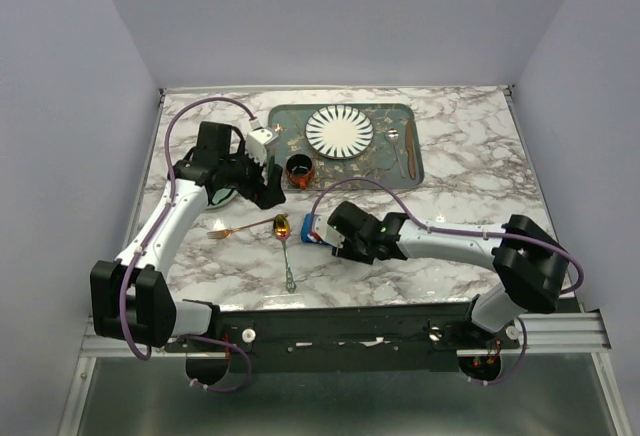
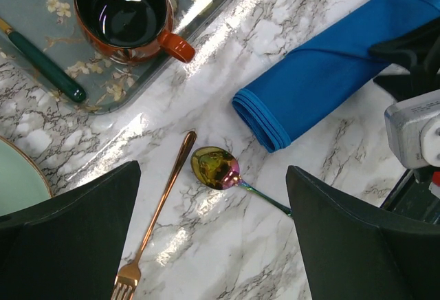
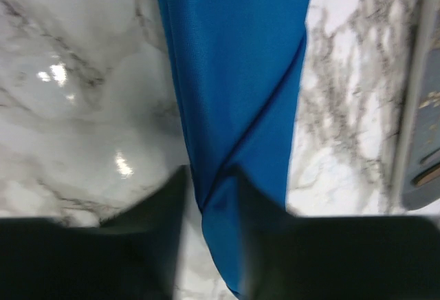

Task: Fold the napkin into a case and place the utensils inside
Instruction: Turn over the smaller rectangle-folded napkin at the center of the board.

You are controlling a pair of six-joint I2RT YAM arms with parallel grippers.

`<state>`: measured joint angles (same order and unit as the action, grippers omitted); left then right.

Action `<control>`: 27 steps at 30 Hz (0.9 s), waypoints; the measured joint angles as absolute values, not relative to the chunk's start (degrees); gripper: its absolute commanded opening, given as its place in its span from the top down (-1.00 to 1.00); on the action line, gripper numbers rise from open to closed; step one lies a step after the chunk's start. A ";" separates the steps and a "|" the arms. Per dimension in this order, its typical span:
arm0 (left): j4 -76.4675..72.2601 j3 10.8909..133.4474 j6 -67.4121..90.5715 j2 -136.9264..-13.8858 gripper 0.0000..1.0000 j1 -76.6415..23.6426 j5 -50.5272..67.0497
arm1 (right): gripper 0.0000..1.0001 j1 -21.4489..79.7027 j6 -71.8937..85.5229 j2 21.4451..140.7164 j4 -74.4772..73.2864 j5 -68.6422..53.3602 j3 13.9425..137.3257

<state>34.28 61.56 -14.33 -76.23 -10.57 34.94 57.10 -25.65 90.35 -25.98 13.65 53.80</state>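
The blue napkin is folded into a narrow case [image 2: 323, 66] that lies on the marble, mostly hidden under my right gripper in the top view [image 1: 311, 228]. My right gripper [image 1: 320, 228] is opening at the case's near end [image 3: 234, 73], with cloth still between its fingers [image 3: 158, 238]. The spoon [image 1: 283, 228] and the copper-pink fork [image 1: 235, 229] lie just left of the case's open end. In the left wrist view, the spoon [image 2: 214, 168] and fork [image 2: 158, 210] lie below my left gripper [image 2: 213, 245], which is open and empty. That gripper hovers [image 1: 268, 191] above them.
A grey-green patterned tray [image 1: 400, 116] at the back holds a striped white plate [image 1: 339, 131], a brown-handled cutlery pair [image 1: 408, 146] and a green-handled fork [image 2: 41, 62]. An orange mug [image 1: 298, 169] stands at its front edge. A pale green dish [image 2: 17, 183] lies under my left arm.
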 measured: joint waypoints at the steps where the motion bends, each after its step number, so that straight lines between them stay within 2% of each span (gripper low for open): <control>1: 34.37 61.10 -14.48 -75.70 -0.97 -10.57 34.96 | -0.48 58.33 -24.77 90.32 -26.17 13.87 53.41; 6: 36.03 58.67 -16.99 -72.82 -0.97 -10.57 35.20 | -0.47 61.41 -20.05 89.56 -29.08 12.45 53.74; 8: 36.95 57.84 -18.70 -72.07 -0.90 -10.57 35.75 | -0.37 61.43 -18.57 88.03 -31.31 10.96 54.78; 9: 37.17 57.10 -19.84 -71.48 -0.72 -10.57 36.01 | -0.30 61.32 -18.09 86.96 -32.67 10.17 55.61; 10: 37.71 56.31 -20.93 -70.85 -0.62 -10.57 36.40 | -0.23 60.77 -17.93 85.54 -33.85 8.93 56.53; 11: 38.52 55.42 -22.57 -70.04 -0.51 -10.57 36.86 | -0.03 60.18 -17.80 84.60 -34.59 7.57 57.19; 12: 39.40 54.54 -23.81 -69.23 -0.24 -10.79 37.12 | 0.06 59.33 -17.80 83.13 -35.42 5.63 57.87; 14: 40.58 53.71 -26.46 -68.16 0.01 -11.57 37.21 | 0.25 55.72 -18.55 79.20 -37.23 2.09 58.52; 15: 40.84 53.23 -28.29 -67.68 0.17 -12.14 37.21 | 0.28 53.87 -19.64 77.58 -37.87 0.69 58.37; 18: 41.89 52.12 -31.44 -67.16 0.25 -15.79 37.12 | 0.29 48.47 -23.42 73.73 -38.39 -1.26 55.35; 21: 42.78 52.05 -32.84 -69.71 0.29 -20.36 36.97 | 0.31 47.18 -27.88 72.95 -38.85 -2.15 51.11; 27: 42.83 53.69 -30.92 -79.57 0.33 -25.85 36.23 | 0.34 47.27 -33.89 78.46 -38.70 -3.79 46.74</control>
